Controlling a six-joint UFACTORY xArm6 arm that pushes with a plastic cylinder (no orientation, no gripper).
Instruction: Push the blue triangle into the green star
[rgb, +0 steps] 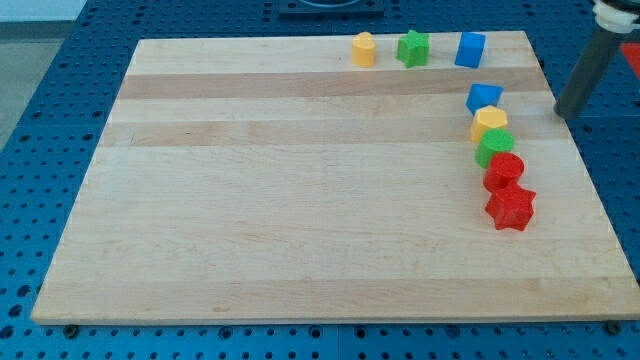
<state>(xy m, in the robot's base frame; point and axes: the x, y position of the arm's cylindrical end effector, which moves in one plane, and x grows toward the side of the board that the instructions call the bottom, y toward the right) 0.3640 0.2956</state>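
The blue triangle (484, 97) lies near the board's upper right, at the top of a column of blocks. The green star (413, 47) sits at the board's top edge, up and to the left of the triangle, between a yellow block (364, 49) and a blue cube (470, 49). My tip (567, 113) is at the board's right edge, well to the right of the blue triangle and slightly lower, touching no block.
Below the blue triangle, a yellow block (490, 123), a green block (494, 147), a red block (504, 171) and a red star (511, 208) run downward in a tight line. The wooden board (300, 200) lies on a blue perforated table.
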